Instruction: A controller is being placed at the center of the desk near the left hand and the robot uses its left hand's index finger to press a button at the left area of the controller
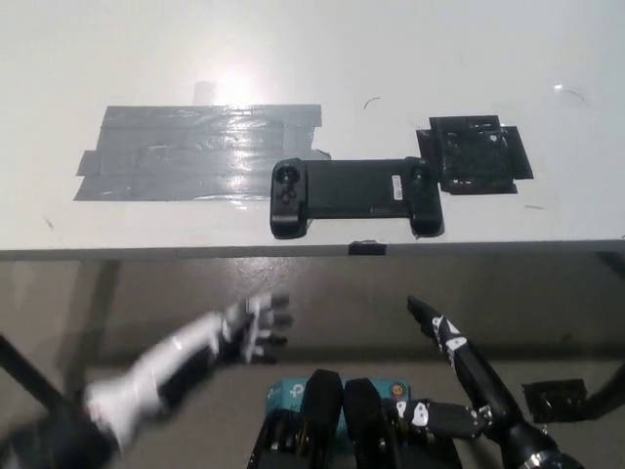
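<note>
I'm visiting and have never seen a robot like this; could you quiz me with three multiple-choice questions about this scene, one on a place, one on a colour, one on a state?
1. Where does the controller lie?
A. near the desk's front edge
B. on the floor
C. in the right hand

2. What colour is the tape patch left of the controller?
A. red
B. grey
C. yellow

3. What is the left hand doing?
A. pressing a button
B. gripping the controller
C. hanging in front of the desk, holding nothing

Answers: 1 A, it sits just behind the edge. 2 B, it is shiny grey. 3 C, fingers spread, clear of the desk; the right hand is in front too.
</note>
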Robot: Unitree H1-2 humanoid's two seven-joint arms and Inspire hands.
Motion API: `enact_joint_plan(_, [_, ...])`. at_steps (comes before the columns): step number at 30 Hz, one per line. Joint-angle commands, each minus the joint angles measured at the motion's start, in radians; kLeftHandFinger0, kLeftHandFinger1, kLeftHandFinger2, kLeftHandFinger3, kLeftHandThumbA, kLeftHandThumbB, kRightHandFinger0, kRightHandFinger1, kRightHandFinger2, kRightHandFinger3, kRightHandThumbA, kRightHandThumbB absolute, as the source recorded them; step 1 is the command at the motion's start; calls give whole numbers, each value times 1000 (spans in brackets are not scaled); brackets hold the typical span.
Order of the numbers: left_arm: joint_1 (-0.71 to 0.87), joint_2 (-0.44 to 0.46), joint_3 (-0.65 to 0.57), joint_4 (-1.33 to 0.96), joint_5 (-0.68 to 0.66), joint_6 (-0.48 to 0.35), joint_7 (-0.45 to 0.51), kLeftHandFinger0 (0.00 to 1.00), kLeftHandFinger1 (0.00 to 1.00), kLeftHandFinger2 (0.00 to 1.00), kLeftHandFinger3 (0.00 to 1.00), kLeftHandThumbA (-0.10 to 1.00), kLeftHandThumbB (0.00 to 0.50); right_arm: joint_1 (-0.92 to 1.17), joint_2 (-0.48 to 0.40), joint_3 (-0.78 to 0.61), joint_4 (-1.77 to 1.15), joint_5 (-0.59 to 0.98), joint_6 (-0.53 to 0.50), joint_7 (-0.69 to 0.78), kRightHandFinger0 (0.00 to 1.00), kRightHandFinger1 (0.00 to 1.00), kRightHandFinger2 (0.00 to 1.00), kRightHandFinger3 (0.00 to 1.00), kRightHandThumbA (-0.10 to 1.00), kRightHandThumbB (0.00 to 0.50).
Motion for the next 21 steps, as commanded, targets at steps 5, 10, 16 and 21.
enact_joint_plan(5, [144,-143,133,161,-148,-615,453,1000,1000,1000,1000,1000,236,21,36,6,36,13,-122,-12,1000,1000,1000,1000,890,238])
enact_joint_plan(10, [97,-120,113,284,-106,-719,496,1000,1000,1000,1000,1000,279,11,46,-14,36,14,-132,-35,1000,1000,1000,1000,937,255])
enact_joint_plan(16, [70,-123,56,379,-28,-815,565,1000,1000,1000,1000,1000,298,-1,61,-52,36,39,-153,-58,1000,1000,1000,1000,955,263])
enact_joint_plan(21, [78,-149,13,398,-5,-852,632,1000,1000,1000,1000,1000,288,-4,73,-61,24,49,-148,-59,1000,1000,1000,1000,967,254])
